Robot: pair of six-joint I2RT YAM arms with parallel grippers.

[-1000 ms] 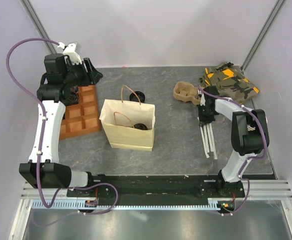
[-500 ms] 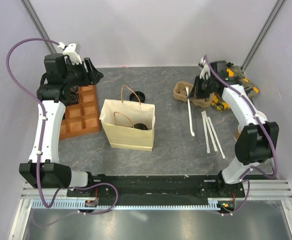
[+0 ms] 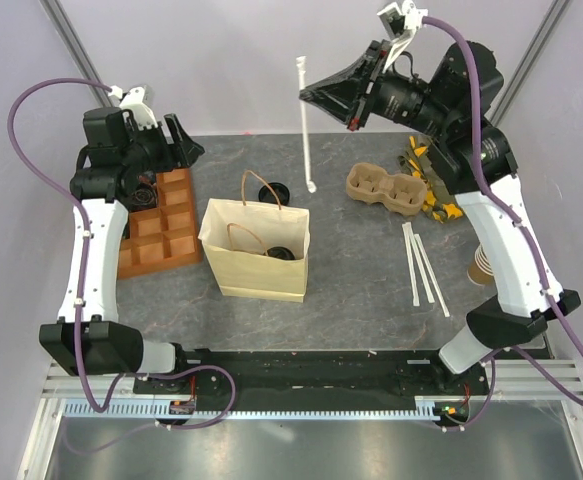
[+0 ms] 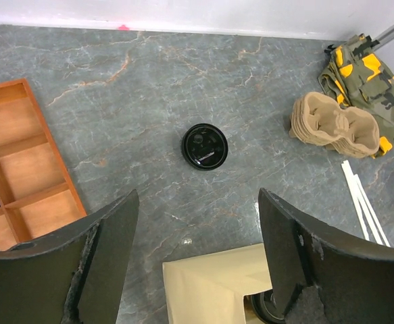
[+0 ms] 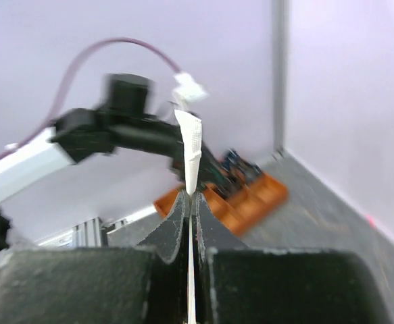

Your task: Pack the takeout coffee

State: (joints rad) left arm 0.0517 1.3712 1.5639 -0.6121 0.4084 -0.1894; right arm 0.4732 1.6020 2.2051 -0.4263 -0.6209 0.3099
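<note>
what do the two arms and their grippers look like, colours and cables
Both the left arm and right arm have white links, black joint housings and a looping purple cable. The left gripper and right gripper each carry two broad matte black fingers tapering to the tips.

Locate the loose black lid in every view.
Top external: the loose black lid lies on the table just behind the paper bag, partly crossed by its handle.
Left wrist: near the picture's centre, alone on the grey surface.
Right wrist: not in it.
Shared landmark: the orange tray shows in all three.
</note>
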